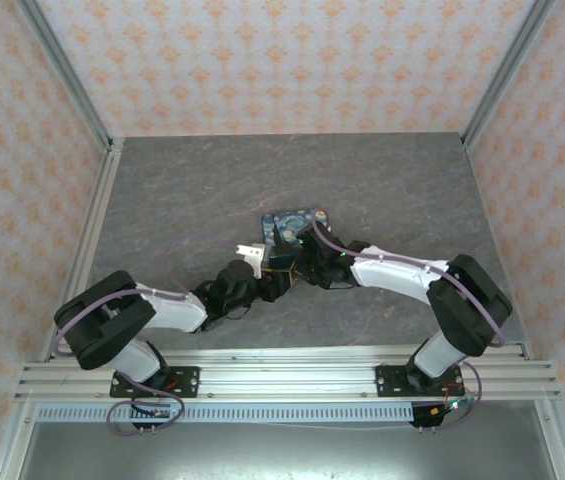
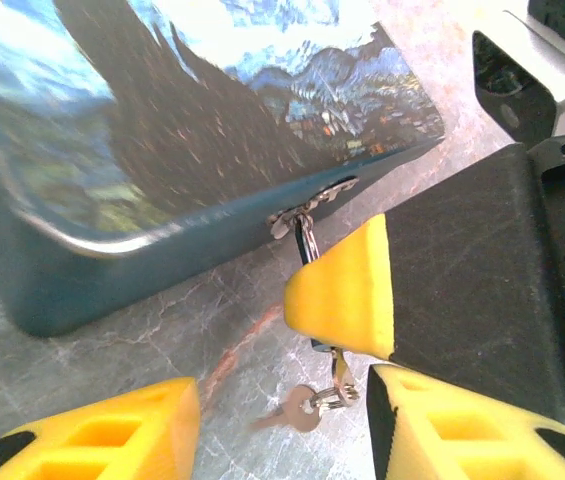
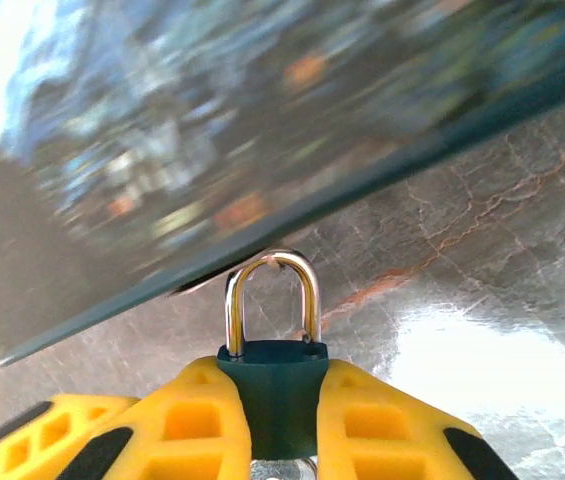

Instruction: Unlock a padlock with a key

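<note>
- Right gripper (image 3: 272,372): its 2 yellow fingers (image 3: 187,420) are clamped on the body of the tiny teal-blue padlock (image 3: 274,400), 1 on each side; the silvery steel shackle (image 3: 271,272) rises out of the grip, both legs seated in the body.
- Padlock location: it hangs at the front edge of the rectangular blue painted tin (image 2: 162,130); the shackle is threaded through the tin's small metal hasp (image 2: 312,205); the tin rests near the middle of the grey marbled table (image 1: 182,190).
- Left gripper (image 2: 280,425): jaws apart, holding nothing; the small silvery key (image 2: 297,412) hangs in the air between its 2 fingertips, joined to a wire ring (image 2: 334,396).
- Key relative to padlock: near the lock's base, close under the right gripper's finger; whether the ring is tied to the lock, or a 2nd key sits in the keyhole, cannot be told.
- Step in hand (judged): taking up the key; this is best done by closing at the lock's height on the flat bow rather than the blade, so the blade projects free for insertion.
- Advice: the right gripper should steady the body with the keyhole end exposed toward the left arm; the ring probably gives little slack, so a short, straight approach along the lock's axis suits; a skewed grip would likely jam the blade at the keyway.
</note>
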`<state>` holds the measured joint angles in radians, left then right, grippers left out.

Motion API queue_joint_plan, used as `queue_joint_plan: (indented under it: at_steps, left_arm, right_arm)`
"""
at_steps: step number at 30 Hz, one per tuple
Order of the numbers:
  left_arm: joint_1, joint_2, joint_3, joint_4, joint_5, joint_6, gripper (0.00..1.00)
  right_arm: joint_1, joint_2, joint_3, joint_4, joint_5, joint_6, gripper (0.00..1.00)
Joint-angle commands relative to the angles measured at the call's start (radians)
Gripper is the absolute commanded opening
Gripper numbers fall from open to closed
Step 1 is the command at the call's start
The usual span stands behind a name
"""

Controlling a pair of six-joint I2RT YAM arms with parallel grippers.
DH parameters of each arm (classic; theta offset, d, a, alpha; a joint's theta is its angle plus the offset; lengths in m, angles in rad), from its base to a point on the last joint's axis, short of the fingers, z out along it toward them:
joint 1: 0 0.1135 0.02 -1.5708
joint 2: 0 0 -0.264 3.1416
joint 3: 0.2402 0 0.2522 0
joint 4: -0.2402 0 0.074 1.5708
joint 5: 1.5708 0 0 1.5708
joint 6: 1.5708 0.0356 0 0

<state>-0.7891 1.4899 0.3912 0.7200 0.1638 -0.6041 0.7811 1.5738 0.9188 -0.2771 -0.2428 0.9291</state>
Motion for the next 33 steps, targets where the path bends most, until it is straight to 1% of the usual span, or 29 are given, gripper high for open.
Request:
queue_joint_plan:
  at_steps: [1, 7, 10, 13, 18, 25, 27, 30, 33]
  left_arm:
    - [0.001, -0.078, 0.005, -0.135, -0.064, 0.049, 0.48]
    - [0.001, -0.201, 0.0, -0.331, -0.138, 0.052, 0.48]
    - [0.007, -0.24, -0.026, -0.362, -0.166, 0.043, 0.48]
    - [0.022, -0.26, -0.025, -0.412, -0.165, 0.036, 0.48]
    - [0.042, -0.256, 0.035, -0.52, -0.151, 0.053, 0.47]
    - [0.053, -0.155, 0.092, -0.488, -0.098, 0.04, 0.45]
    - [0.053, -0.117, 0.108, -0.473, -0.078, 0.04, 0.43]
    - [0.054, -0.067, 0.126, -0.452, -0.056, 0.031, 0.39]
    - [0.054, -0.04, 0.126, -0.425, -0.051, 0.02, 0.35]
  right_arm:
    - [0.003, 0.012, 0.086, -0.17, 0.048, -0.167, 0.0]
    - [0.003, 0.077, 0.196, -0.382, 0.105, -0.432, 0.0]
    - [0.003, 0.101, 0.22, -0.438, 0.137, -0.526, 0.0]
    - [0.004, 0.108, 0.233, -0.464, 0.167, -0.593, 0.0]
    - [0.007, 0.112, 0.287, -0.534, 0.221, -0.682, 0.0]
    - [0.009, 0.106, 0.355, -0.616, 0.288, -0.785, 0.0]
    - [0.009, 0.106, 0.367, -0.622, 0.287, -0.807, 0.0]
    - [0.009, 0.11, 0.374, -0.624, 0.269, -0.847, 0.0]
    - [0.009, 0.118, 0.367, -0.618, 0.23, -0.901, 0.0]
